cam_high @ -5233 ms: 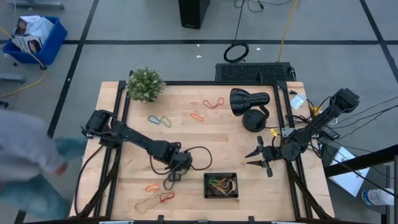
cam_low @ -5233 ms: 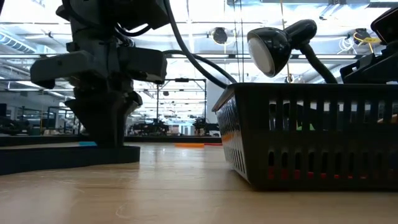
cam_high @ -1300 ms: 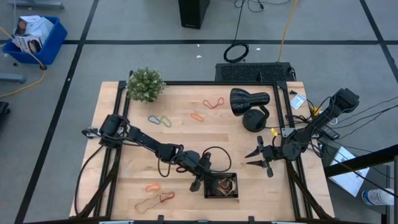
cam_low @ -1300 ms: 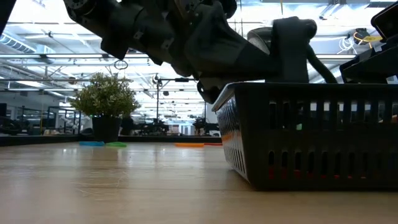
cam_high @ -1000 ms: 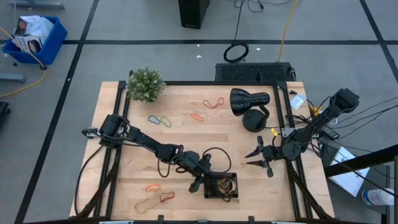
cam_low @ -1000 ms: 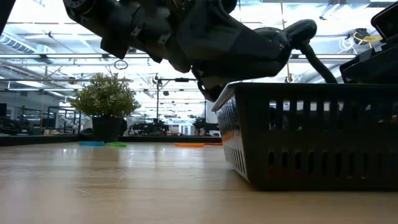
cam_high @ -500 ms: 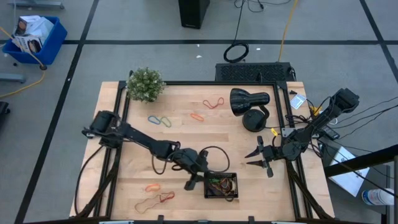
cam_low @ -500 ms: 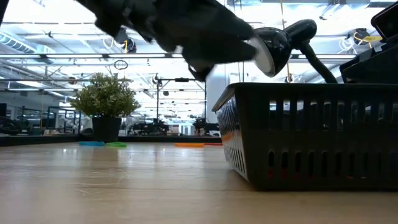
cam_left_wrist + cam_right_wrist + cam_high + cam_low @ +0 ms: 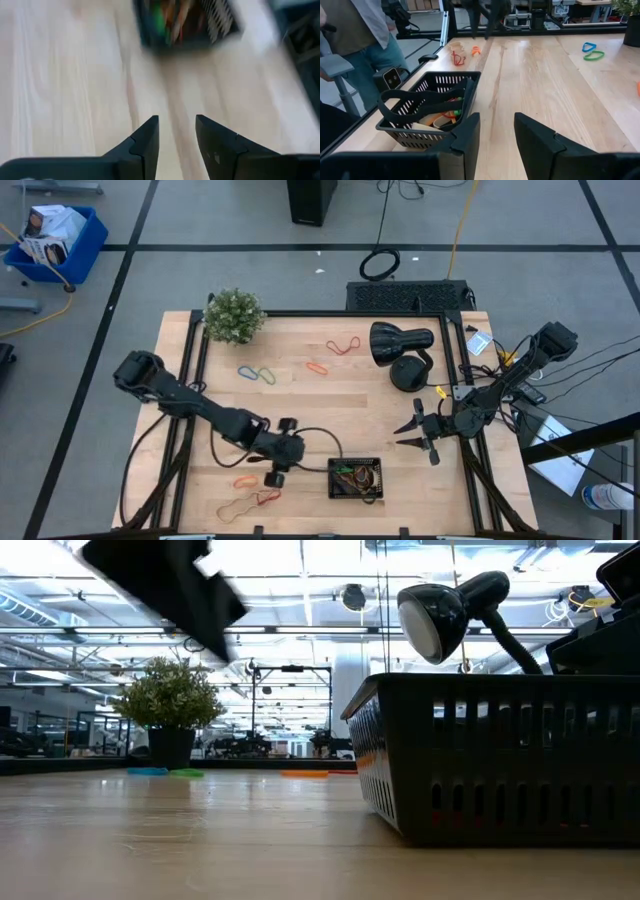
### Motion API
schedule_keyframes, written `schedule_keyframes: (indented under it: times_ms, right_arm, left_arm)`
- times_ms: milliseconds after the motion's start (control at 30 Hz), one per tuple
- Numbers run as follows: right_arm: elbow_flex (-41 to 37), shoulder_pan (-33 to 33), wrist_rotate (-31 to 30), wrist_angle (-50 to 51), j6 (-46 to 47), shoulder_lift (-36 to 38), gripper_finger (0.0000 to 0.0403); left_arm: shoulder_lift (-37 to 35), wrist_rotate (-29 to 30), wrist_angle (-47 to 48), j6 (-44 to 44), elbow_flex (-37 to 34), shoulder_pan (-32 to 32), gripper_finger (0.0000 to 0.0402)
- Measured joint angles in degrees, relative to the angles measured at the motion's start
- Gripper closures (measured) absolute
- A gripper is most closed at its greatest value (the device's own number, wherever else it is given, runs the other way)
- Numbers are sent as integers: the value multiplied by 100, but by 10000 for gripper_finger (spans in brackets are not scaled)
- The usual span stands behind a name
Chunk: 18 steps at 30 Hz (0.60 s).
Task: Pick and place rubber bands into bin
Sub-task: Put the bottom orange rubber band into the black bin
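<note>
Bin (image 9: 355, 479) just beside open, empty left end effector (image 9: 276, 472), arm outstretched.

A: Any lettering you can make out on the small black slotted plastic bin (image 9: 427, 107), or on the black dome-shaded desk lamp (image 9: 400, 345)?

B: None. Both are plain. The white packets in the big blue plastic crate (image 9: 55, 240) carry dark print, but it is too small to read.

A: And the white paper slip (image 9: 478, 343) by the light wooden table's (image 9: 400, 430) edge?

B: Unreadable too.
</note>
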<state>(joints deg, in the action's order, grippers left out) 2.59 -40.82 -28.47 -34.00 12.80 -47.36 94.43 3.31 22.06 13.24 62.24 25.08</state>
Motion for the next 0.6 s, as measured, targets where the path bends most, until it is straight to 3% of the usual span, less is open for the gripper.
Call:
schedule_keyframes:
  times_ms: [267, 433, 600]
  right_arm:
    - [-2, 0, 0, -2, 0, 0, 287]
    - [-2, 0, 0, -2, 0, 0, 287]
    - [0, 0, 0, -2, 0, -1, 287]
  left_arm:
    - [4, -91, 1273, -241, -2, 348, 266]
    - [4, -479, 1614, -672, -2, 510, 266]
    - [4, -502, 1834, -716, -2, 637, 266]
